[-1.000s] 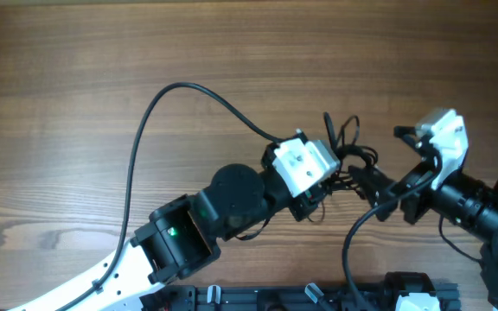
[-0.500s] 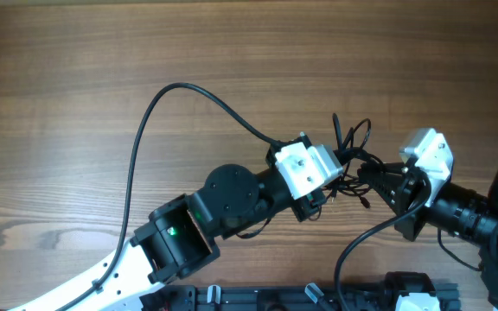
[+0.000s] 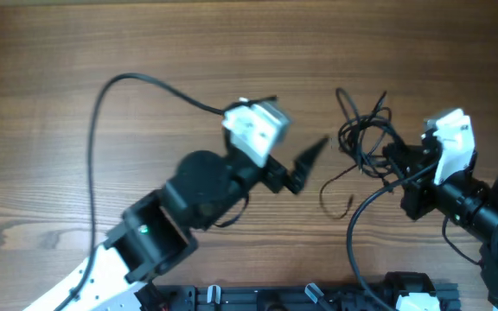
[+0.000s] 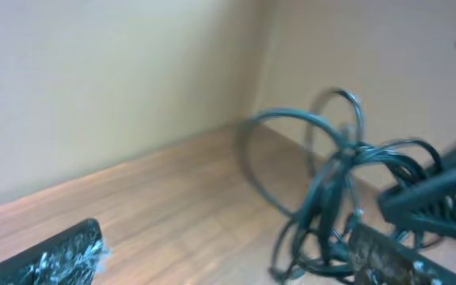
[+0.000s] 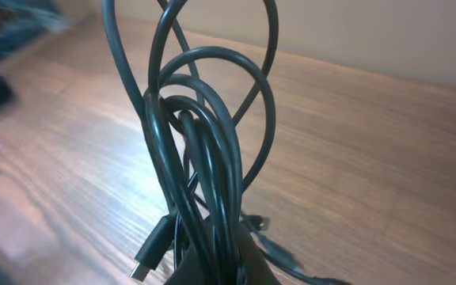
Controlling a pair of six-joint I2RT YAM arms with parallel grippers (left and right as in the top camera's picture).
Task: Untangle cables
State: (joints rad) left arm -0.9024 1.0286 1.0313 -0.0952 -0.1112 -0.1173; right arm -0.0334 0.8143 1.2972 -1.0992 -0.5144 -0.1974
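The cables (image 3: 363, 131) form a tangle of thin black loops right of the table's middle. One loose strand (image 3: 335, 184) trails toward the front and ends in a small plug. My right gripper (image 3: 395, 158) is shut on the bundle's right side. In the right wrist view the cables (image 5: 204, 150) rise in loops out of the shut gripper (image 5: 222, 265), with a plug (image 5: 153, 252) hanging beside it. My left gripper (image 3: 306, 164) stands open to the left of the tangle, clear of it. In the left wrist view its fingers (image 4: 58, 255) are wide apart, with the cables (image 4: 335, 186) ahead on the right.
The left arm's thick black cable (image 3: 115, 112) arcs over the table's left half to its white wrist module (image 3: 254, 128). The right arm's own cable (image 3: 357, 226) loops near the front edge. The wooden table (image 3: 232, 43) stretches away behind both arms.
The left gripper has let go of the tangle, opened and pulled back to the left. The right gripper closed on the cables and drew them slightly right.
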